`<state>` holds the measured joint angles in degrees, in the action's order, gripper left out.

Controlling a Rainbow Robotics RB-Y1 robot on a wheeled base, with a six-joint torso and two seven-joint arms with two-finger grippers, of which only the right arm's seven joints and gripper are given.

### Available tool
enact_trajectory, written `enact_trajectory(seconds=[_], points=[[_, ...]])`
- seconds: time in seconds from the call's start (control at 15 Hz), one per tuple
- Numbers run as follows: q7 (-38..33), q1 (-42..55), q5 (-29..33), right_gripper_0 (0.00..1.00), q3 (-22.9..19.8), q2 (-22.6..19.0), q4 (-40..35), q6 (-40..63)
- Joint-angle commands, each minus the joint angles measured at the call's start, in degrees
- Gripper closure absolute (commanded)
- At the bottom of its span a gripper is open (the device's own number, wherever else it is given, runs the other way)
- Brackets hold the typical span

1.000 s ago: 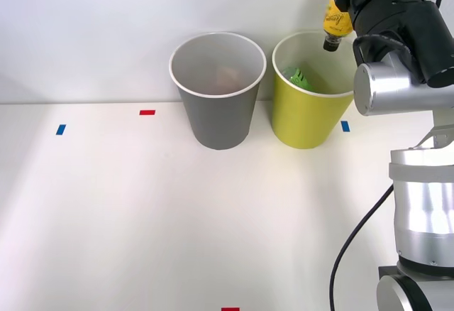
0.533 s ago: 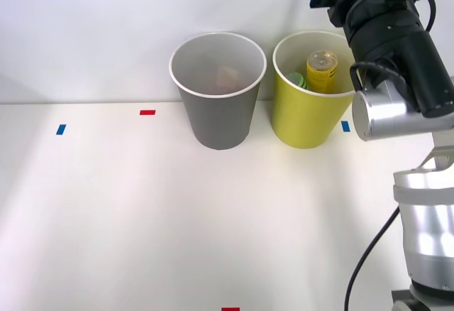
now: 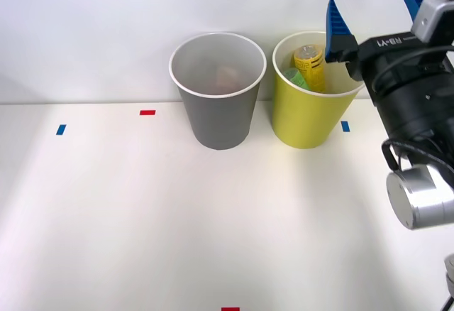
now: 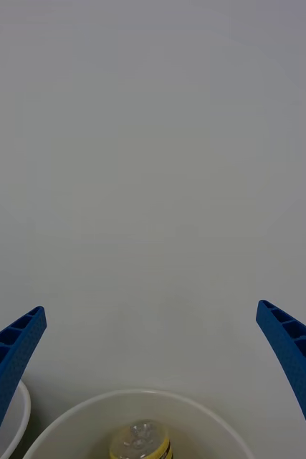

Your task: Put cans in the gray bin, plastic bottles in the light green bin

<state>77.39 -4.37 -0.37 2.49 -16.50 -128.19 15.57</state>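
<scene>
A: Your tool gapes wide, ribbed blue fingers holding nothing.
B: Bottle?
A: Slim, yellow, inside the tapered lime bin beside the gray bin. Smooth white bench, plain wall.

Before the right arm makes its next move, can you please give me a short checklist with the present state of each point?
1. Right gripper is open and holds nothing: ok.
2. Slim yellow plastic bottle lies inside the round lime-green bin: ok.
3. Small green item is in the same bin, beside the bottle: ok.
4. Both bins, lime-green one and round gray bin, stand upright: ok.
5. Gray bin holds only cans: cannot tell, a faint pinkish shape inside.
6. More things wait on the white table: none seen.
</scene>
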Motion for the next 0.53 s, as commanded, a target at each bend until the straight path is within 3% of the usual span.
enact_trajectory(seconds=[0.07,0.27,0.53], points=[[-3.21,10.17,-1.04,0.00,0.15,-2.48,-2.50,-8.01],[-9.01,19.75,-1.22,0.00,0.85,-3.71,-2.50,-17.15],[-10.68,27.92,-1.48,0.00,1.73,-2.22,-2.50,-21.72]])
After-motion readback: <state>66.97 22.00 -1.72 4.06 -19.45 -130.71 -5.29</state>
